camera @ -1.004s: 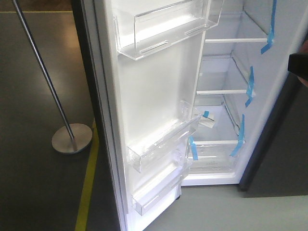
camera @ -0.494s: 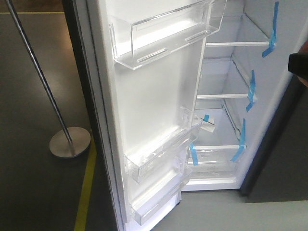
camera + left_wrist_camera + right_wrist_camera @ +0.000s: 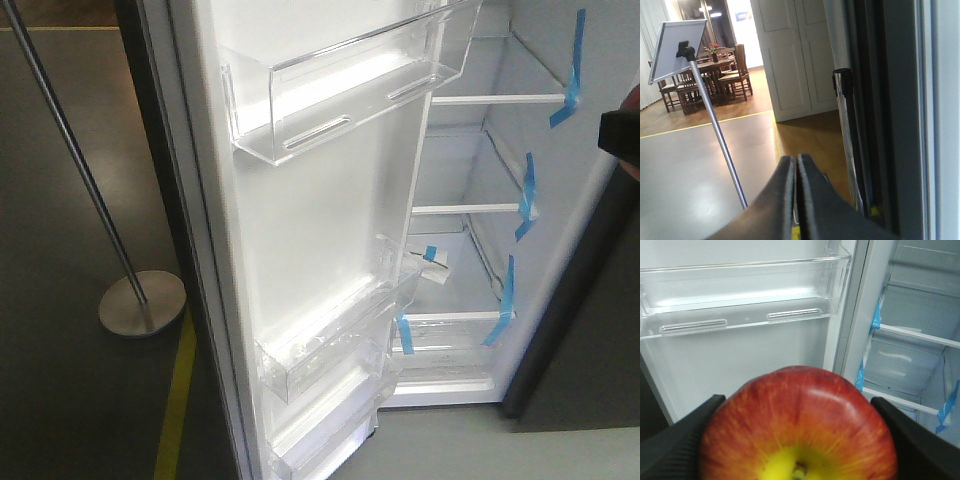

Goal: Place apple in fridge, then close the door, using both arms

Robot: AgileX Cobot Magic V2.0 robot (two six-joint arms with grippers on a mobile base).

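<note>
Right wrist view, and we've got the apple [image 3: 797,435], round and glossy, red with a yellow flush at its stem pit, gripped between the ribbed black right jaws. It sits before the door [image 3: 740,360], smooth white inside, under a clear plastic bin [image 3: 740,295]. Beside it the fridge [image 3: 912,310] gapes, its glass shelves [image 3: 920,335] marked with blue tape [image 3: 876,317]. Left jaws are pressed together, empty.

The apple [image 3: 797,425] is shiny red, streaked with yellow, with a yellow patch around the stem. The fridge [image 3: 470,160] is white inside, with blue tape [image 3: 572,70] strips at its shelves. The door [image 3: 310,220] is white with clear bins [image 3: 340,95]. The left gripper [image 3: 794,162] and right gripper [image 3: 796,407] are black. The floor [image 3: 60,400] is dark grey with a yellow line [image 3: 176,400].
</note>
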